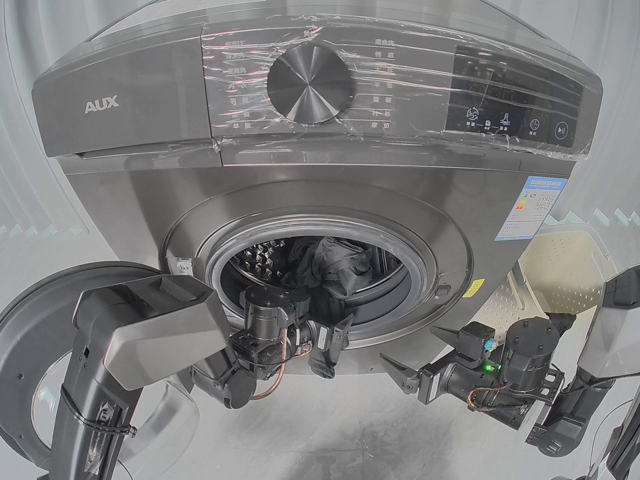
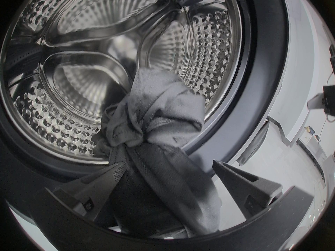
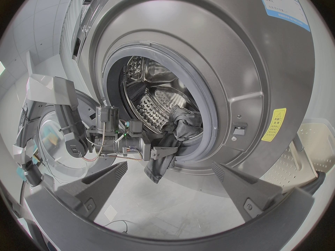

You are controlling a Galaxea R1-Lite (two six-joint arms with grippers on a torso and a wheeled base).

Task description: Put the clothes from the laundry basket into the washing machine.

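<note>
A: Left gripper (image 2: 167, 167) sits at the machine's mouth, fingers spread wide with nothing pinched. We log it as let go. The dark grey garment (image 2: 157, 122) lies loose between the fingers.

B: Agreed. Right gripper (image 1: 408, 345) hangs low in front of the washing machine (image 1: 133, 188), fingers apart and empty. We judge it is parked there to stay out of the left arm's way.

A: Garment position: bunched in a wad on the door seal (image 2: 244, 98). The upper part is inside and one tail hangs outside, down the front panel. Half in, we'd say.

B: Why there? We reckon it was set at the lip rather than deep in, and the rubber rim holds it. It probably needs a push further in.

A: Look of it: thin, soft, matte and creased, with a hemmed edge showing. We expect it to drape and snag rather than slide.

B: Beyond it is the steel drum (image 2: 80, 70), dimpled all round. The door (image 1: 27, 328) is swung open on the left.

A: Farthest right, the cream laundry basket (image 1: 567, 268) stands just beside the machine. We cannot tell what is in it.
</note>
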